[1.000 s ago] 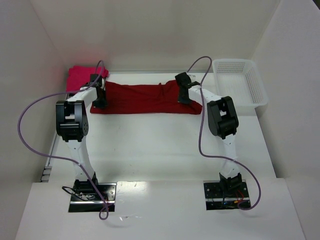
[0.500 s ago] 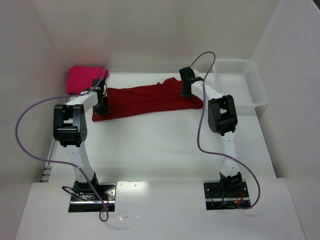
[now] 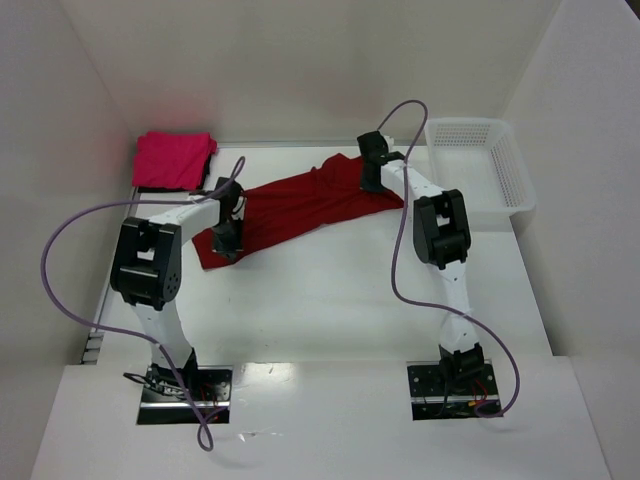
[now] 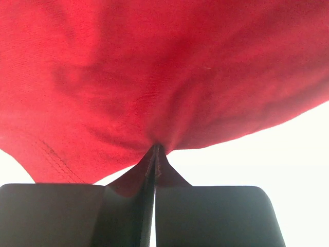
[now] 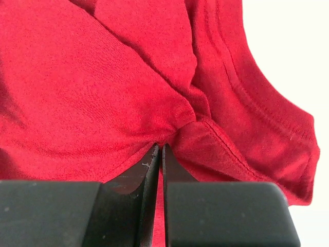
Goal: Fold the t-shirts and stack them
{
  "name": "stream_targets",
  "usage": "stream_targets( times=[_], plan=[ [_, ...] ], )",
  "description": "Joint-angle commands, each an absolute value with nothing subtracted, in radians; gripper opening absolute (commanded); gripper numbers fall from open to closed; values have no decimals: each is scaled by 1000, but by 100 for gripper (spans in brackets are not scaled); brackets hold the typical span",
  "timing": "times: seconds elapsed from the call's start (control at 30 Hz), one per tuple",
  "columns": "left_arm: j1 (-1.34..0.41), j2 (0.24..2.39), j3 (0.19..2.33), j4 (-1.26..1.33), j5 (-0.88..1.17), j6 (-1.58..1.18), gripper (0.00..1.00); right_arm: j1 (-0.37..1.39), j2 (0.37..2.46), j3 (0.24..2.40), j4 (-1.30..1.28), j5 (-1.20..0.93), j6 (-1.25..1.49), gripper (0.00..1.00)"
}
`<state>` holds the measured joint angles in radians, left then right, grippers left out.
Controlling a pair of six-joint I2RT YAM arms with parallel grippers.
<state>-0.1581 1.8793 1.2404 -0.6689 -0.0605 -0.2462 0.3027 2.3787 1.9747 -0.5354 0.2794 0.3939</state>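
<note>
The dark crimson t-shirt [image 3: 300, 208] lies stretched in a slanted band across the back of the table, from lower left up to the right. My left gripper [image 3: 228, 240] is shut on its lower left end; in the left wrist view the cloth [image 4: 154, 77] bunches into the closed gripper [image 4: 156, 149]. My right gripper [image 3: 370, 180] is shut on the upper right end, where the fabric [image 5: 128, 77] with its hem puckers into the closed gripper [image 5: 160, 146]. The magenta-pink t-shirt [image 3: 175, 159] sits folded in the back left corner, apart from both grippers.
A white mesh basket [image 3: 480, 175] stands at the back right, close beside my right arm. White walls close in the table on the left, back and right. Purple cables loop off both arms.
My left gripper has swung toward me and to the right, dragging its end of the crimson t-shirt so the band now lies slanted. The right gripper moved slightly back, then held still.
</note>
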Motion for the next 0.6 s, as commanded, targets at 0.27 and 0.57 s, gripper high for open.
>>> stream_targets(
  times=[0.27, 0.57],
  plan=[
    [-268, 1679, 1193, -703, -101, -409, 0, 291, 2341, 1999, -473, 276, 370, 9],
    [-249, 1552, 1266, -666, -208, -428, 0, 261, 2307, 1994, -472, 230, 360, 9]
  ],
)
